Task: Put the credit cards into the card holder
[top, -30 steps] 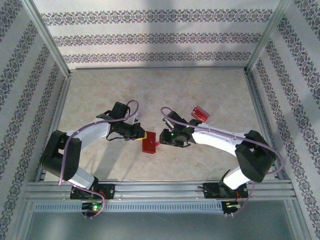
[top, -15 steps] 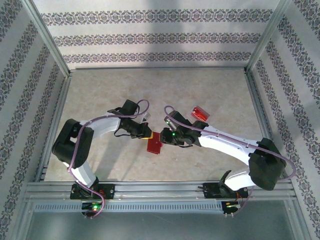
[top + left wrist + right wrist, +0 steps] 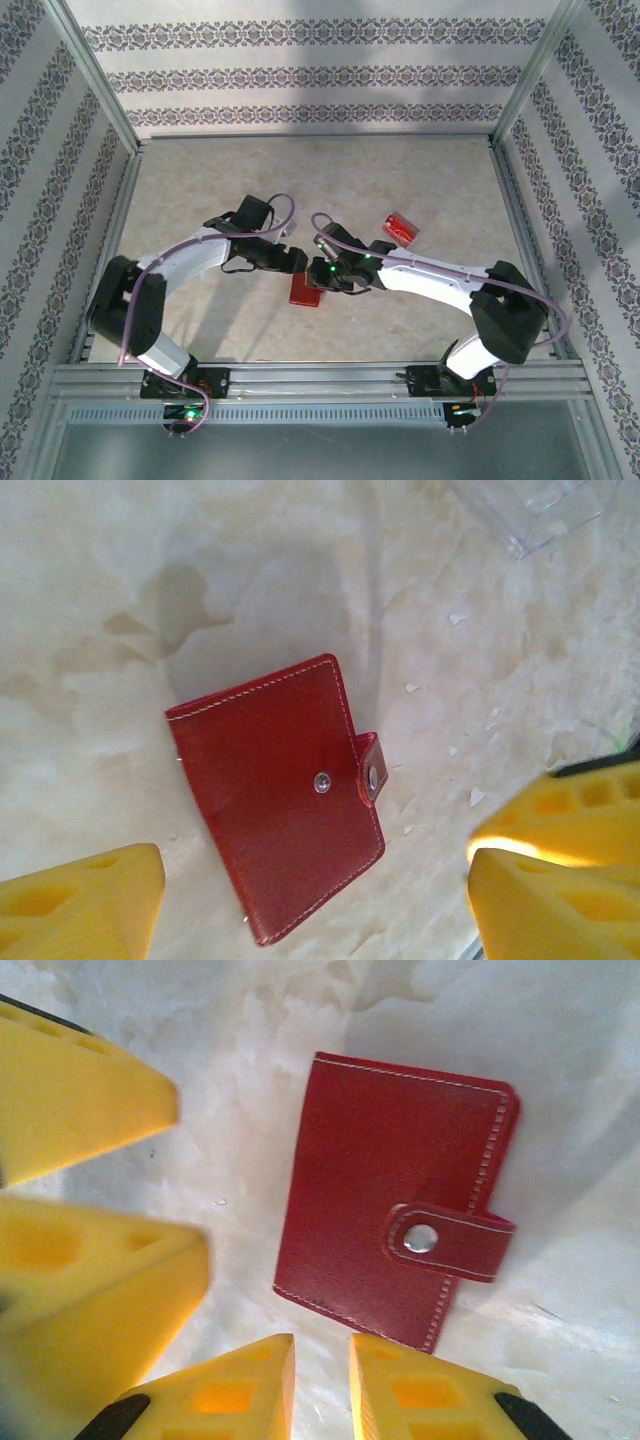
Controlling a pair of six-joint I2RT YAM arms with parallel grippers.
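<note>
The card holder [image 3: 304, 290] is a red wallet lying folded shut and flat on the table, and no gripper touches it. The left wrist view shows its back, the stud and the clasp tab [image 3: 371, 770]. My left gripper [image 3: 315, 910] hovers over the card holder [image 3: 275, 795], open wide with nothing between its fingers. My right gripper [image 3: 322, 1390] is just beside the card holder [image 3: 400, 1210], its jaws only narrowly open and empty. From above, the left gripper [image 3: 295, 262] and the right gripper [image 3: 325, 275] nearly meet over the wallet. A red credit card [image 3: 400, 227] lies in a clear tray.
The clear plastic tray [image 3: 530, 515] stands behind and to the right of the wallet. The left gripper's yellow fingers [image 3: 90, 1110] crowd the left side of the right wrist view. Patterned walls and metal rails close the table on all sides.
My left gripper went from shut at the card holder's edge to wide open, and the wallet now lies free. My right gripper closed down to a narrow gap and shifted left.
</note>
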